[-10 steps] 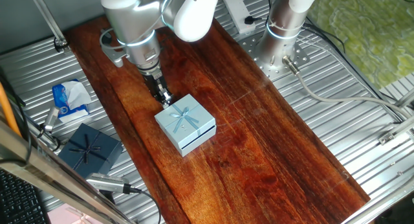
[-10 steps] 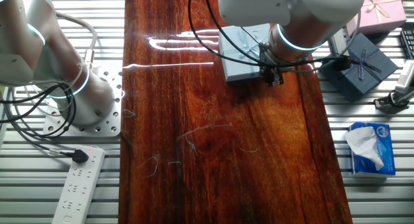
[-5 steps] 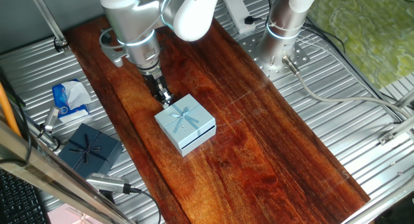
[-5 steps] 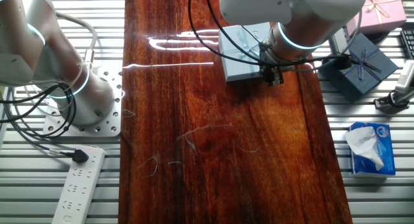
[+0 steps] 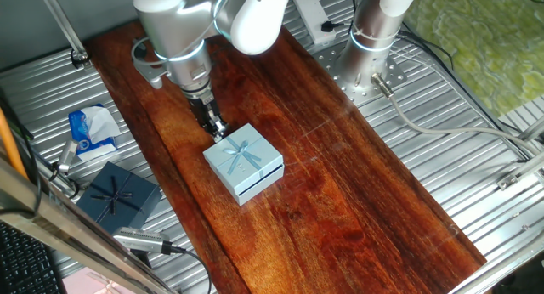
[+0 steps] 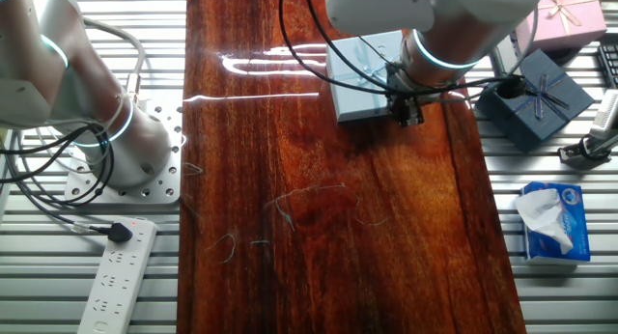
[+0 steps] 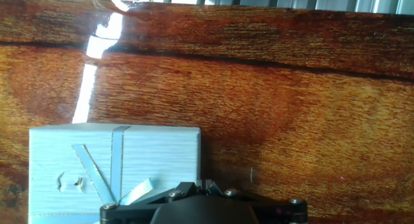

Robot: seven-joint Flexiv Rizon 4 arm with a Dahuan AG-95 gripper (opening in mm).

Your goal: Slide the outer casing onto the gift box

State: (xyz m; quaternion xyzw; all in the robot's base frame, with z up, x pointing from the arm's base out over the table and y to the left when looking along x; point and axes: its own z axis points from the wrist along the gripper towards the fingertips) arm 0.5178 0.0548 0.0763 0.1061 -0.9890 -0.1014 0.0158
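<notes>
Outer casing [image 5: 241,161], pale blue with ribbon bow, sits mid-desk [image 5: 357,192]; a thin dark slit along its lower side edge suggests the gift box [image 5: 260,184] is almost fully inside, not quite flush. Gripper [image 5: 214,128] rests at the casing's back corner, fingers apparently together and holding nothing.

Risks, as I judge them:
- Contact is off-centre, so a further push could spin the casing rather than seat it.
- The whole box may skid on the glossy wood.
- Fingertip could ride up and snag the bow.

Navy bow-topped box [image 5: 119,195] lies well apart.
</notes>
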